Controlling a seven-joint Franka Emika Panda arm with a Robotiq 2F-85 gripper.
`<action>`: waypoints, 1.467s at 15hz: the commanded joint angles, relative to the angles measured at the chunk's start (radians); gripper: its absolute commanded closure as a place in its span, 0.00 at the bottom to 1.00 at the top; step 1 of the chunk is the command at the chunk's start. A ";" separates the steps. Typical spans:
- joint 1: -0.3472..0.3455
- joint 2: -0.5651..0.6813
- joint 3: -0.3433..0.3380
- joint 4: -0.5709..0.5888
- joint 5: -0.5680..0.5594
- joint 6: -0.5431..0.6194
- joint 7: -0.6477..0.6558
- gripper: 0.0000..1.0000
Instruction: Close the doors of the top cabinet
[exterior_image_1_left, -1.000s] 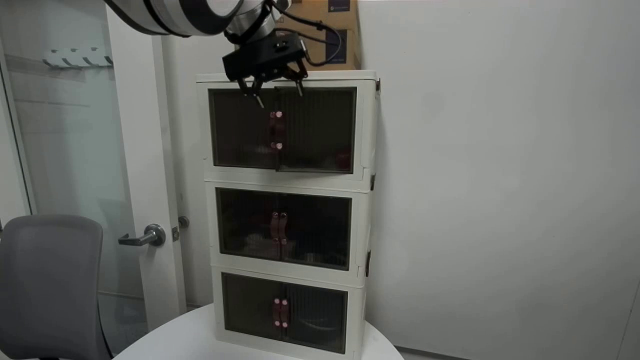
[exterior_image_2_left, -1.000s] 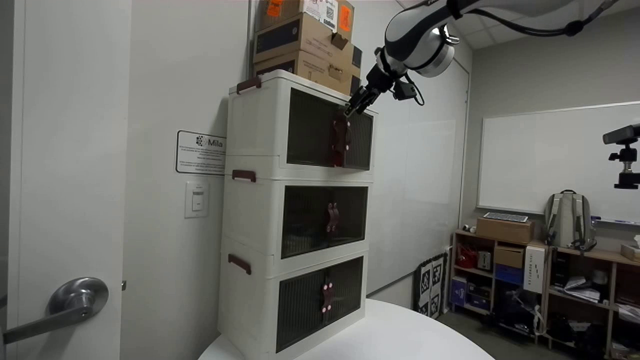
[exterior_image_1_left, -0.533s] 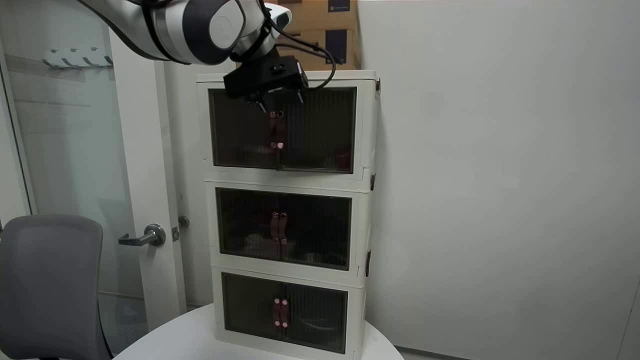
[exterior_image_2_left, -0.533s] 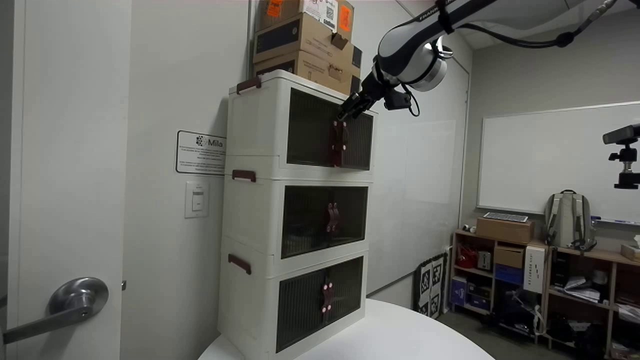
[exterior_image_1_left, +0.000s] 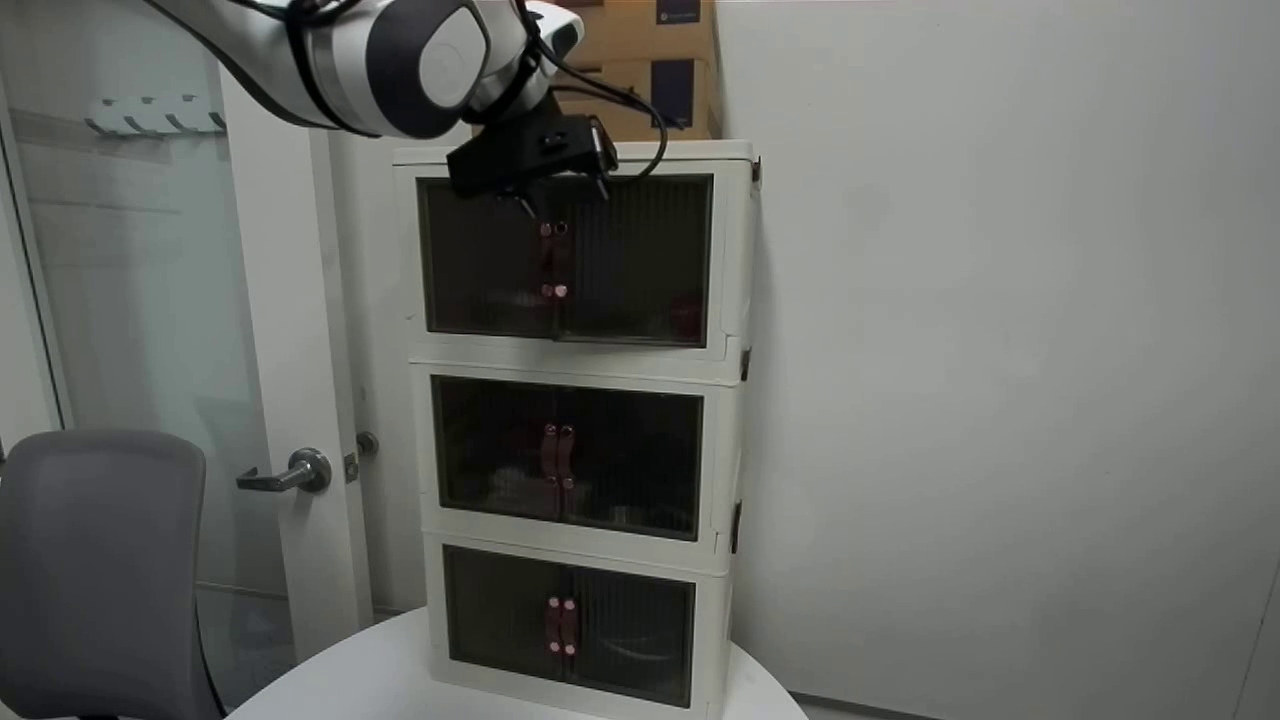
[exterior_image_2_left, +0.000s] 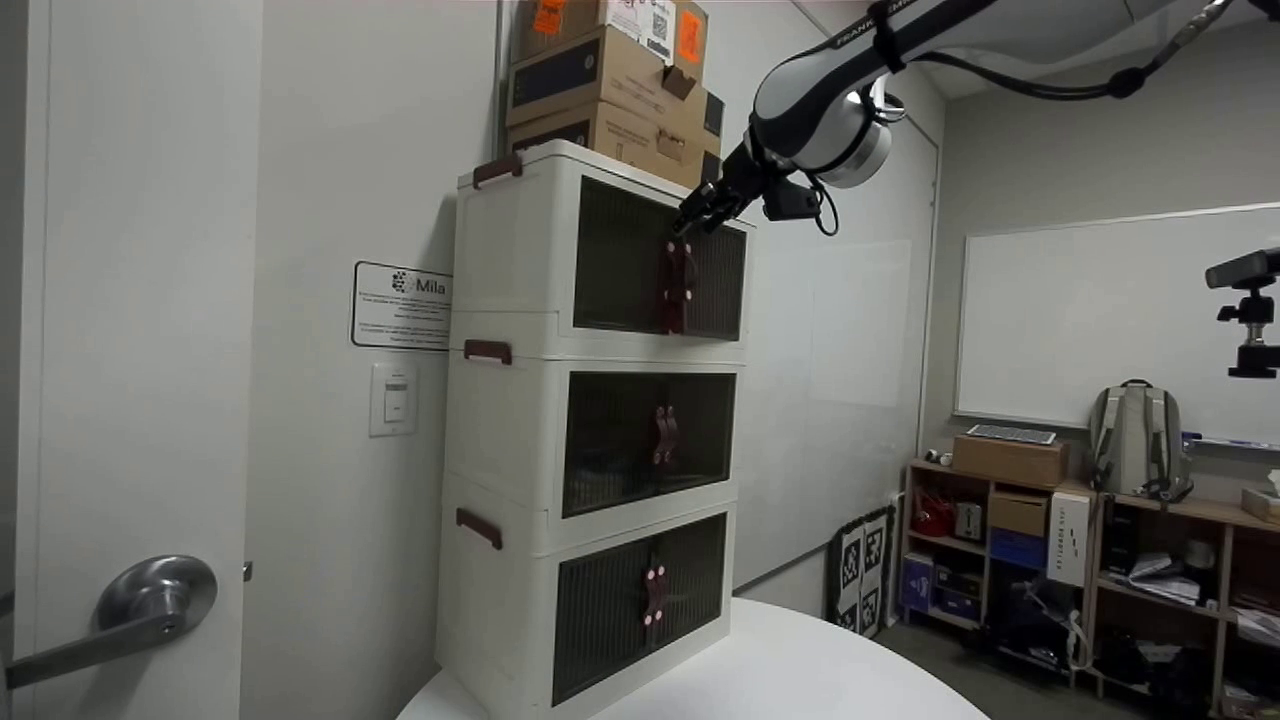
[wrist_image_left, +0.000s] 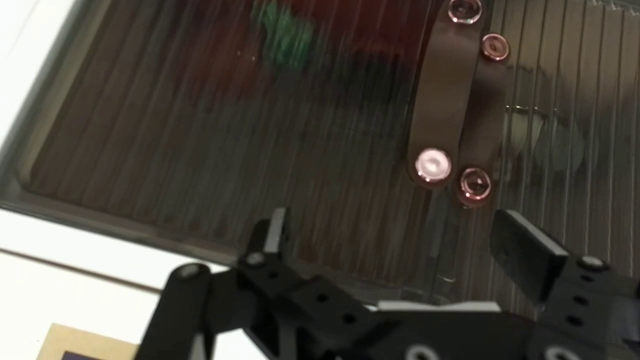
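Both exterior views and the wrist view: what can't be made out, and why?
Contact between gripper and doors: black against dark in both exterior views.
Green shape behind the doors, wrist view: blurred by their ribbing.
Wall sign, in an exterior view: fine print too small.
Base of the arm: beyond the edge in both exterior views.

arm (exterior_image_1_left: 345, 75): white/charcoal, pale lettering (exterior_image_2_left: 857, 32) | cable (exterior_image_2_left: 1050, 92): black, curved | end effector (wrist_image_left: 391, 225): black, silvery screws (wrist_image_left: 593, 263), pale-edged fingertips (wrist_image_left: 275, 232)

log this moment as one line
Top cabinet: doors nearly shut, one looks slightly ajar; hand: open, above handles; held: nothing; contact: unclear
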 joint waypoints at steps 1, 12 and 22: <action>0.006 0.005 0.010 -0.017 0.014 0.062 0.011 0.00; 0.097 0.056 -0.083 -0.060 -0.059 0.163 0.173 0.00; 0.076 0.030 -0.025 -0.192 0.014 0.021 0.182 0.00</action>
